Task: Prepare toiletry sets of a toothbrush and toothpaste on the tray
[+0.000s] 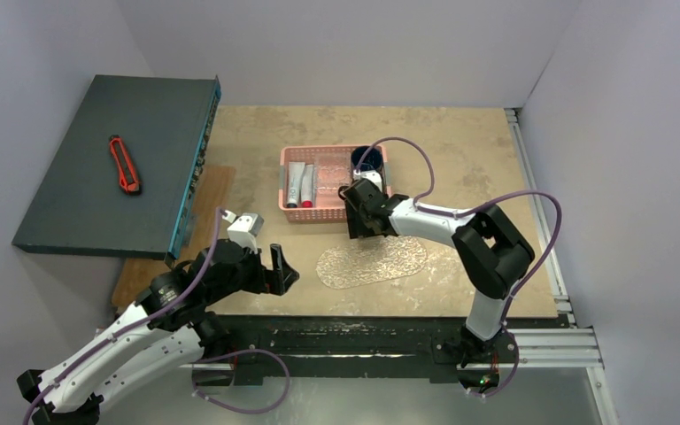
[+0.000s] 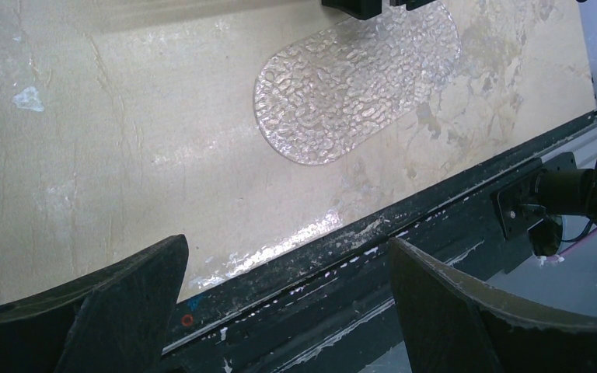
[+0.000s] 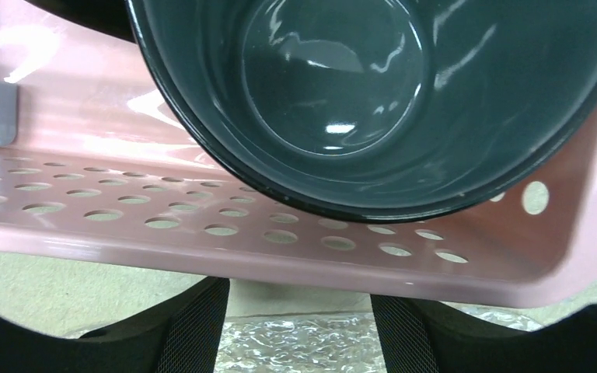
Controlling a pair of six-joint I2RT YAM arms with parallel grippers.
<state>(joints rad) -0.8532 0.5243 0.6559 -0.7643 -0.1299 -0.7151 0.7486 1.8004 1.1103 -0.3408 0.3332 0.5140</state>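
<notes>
Looks like the right gripper (image 3: 295, 330), jaws spread and empty, is hovering by the dark greenish glossy mug (image 3: 334, 85) sitting in the pink perforated plastic basket (image 3: 202, 241), so it's probably needing to pinch the rim and carry it onto the clear bumpy oval tray (image 1: 372, 261).

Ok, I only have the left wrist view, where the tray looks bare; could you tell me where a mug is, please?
Observer: A dark mug is in the pink basket; the right wrist view looks straight into it.
Operator: Thank you. Is the right arm holding it?
Observer: No. The right gripper is open and holds nothing, just outside the basket's near wall.
Operator: And could you tell me where the toothpaste is?
Observer: Two grey tubes lie at the basket's left end in the top view.
</notes>
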